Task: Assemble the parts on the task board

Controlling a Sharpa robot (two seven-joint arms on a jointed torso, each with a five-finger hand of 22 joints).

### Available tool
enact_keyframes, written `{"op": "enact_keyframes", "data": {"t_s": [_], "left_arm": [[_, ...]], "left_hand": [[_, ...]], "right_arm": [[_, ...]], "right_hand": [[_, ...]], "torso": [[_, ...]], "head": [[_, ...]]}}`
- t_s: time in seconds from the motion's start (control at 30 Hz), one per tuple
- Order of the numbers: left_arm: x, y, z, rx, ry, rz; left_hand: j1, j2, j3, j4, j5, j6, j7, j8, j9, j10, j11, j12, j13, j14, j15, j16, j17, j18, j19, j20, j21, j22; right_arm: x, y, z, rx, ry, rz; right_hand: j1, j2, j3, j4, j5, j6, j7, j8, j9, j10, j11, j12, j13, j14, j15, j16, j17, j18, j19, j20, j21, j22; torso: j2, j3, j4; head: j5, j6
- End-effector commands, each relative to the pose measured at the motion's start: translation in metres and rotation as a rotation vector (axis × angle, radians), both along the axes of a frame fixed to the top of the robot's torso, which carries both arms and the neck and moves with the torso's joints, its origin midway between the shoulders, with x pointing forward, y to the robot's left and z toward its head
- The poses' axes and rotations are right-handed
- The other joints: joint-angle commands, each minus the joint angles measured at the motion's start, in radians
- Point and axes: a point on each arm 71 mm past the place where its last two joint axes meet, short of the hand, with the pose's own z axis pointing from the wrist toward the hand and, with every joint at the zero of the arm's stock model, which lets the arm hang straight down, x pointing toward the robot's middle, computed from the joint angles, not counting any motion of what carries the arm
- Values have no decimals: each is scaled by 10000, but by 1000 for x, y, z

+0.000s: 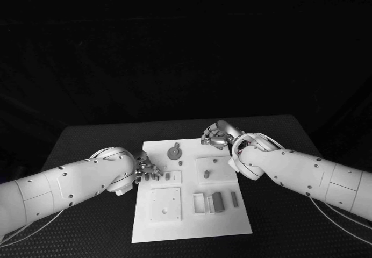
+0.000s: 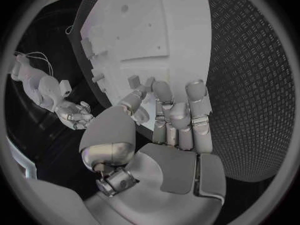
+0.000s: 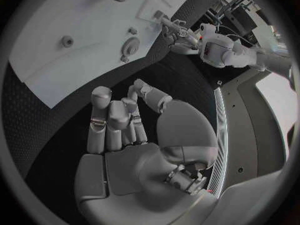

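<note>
The white task board (image 1: 190,215) lies in the middle of the table. On it are a round part with a tab (image 1: 175,153), a short peg (image 1: 206,173) and two grey bars (image 1: 217,200) beside a frame. My left hand (image 1: 147,171) is at the board's left edge, its fingers bent side by side over the rim (image 2: 178,115). Its thumb tip reaches a small block (image 2: 133,80), and I cannot tell whether the block is pinched. My right hand (image 1: 219,134) hovers at the board's far right corner, its fingers (image 3: 115,122) curled in around nothing.
Black textured table (image 1: 93,140) surrounds the board on all sides. A square plate with holes (image 1: 165,204) sits on the board's near left. The right wrist view also shows the round part (image 3: 130,47) and my left hand (image 3: 178,35).
</note>
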Motion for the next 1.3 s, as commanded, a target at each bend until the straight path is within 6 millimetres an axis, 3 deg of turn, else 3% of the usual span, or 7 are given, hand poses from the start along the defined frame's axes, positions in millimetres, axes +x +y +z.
{"op": "enact_keyframes", "data": {"t_s": [0.03, 1.3], "left_arm": [[0, -2, 0, -127, -7, -13], [-1, -2, 1, -338, -55, -26]], "left_hand": [[-9, -94, 16, 64, -39, 15, 30, -63, 10, 17, -32, -52, 15, 2, -49, -44, 16, 153, -60, 11, -45, 195], [-55, -230, 9, 134, -78, 34, 16, -77, 75, 31, -47, -44, 48, 16, -65, -42, 41, 174, -38, -6, -35, 200]], "right_arm": [[0, 1, 0, -31, 26, 147], [0, 2, 0, -44, 53, 167]], "right_hand": [[-1, -69, 21, -22, 41, 55, 8, -41, 9, 79, 14, -63, -11, -8, -57, -42, 7, 284, 39, -21, -36, 182], [-1, -68, 20, -22, 41, 55, 8, -45, 18, 81, 13, -64, -11, -7, -58, -43, 8, 284, 39, -19, -37, 182]], "torso": [[3, -4, -1], [3, 0, 0]], "head": [[-7, -1], [-33, -5]]}}
